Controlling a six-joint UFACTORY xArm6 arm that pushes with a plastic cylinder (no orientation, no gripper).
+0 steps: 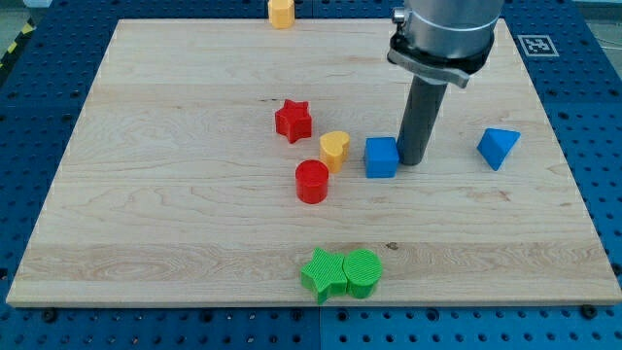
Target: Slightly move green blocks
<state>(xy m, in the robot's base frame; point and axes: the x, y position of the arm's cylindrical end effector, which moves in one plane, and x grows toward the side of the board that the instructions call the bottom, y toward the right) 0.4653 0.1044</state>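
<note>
On the wooden table point(175, 194), going from the view's left: a yellow block point(281, 13) sits at the top edge. Below it, near the middle, a red star point(293, 121) stands just above a red cylinder point(312, 182), with a yellow heart point(334, 150) between them to their right. At the bottom edge, the green star point(324, 274) and green cylinder point(362, 272) touch each other, well apart from my tip. A blue cube point(382, 157) comes next; my tip point(411, 160) rests just beside its right face. There is no end effector, only the rod, holding nothing. Farthest right lies a blue triangular block point(498, 147).
</note>
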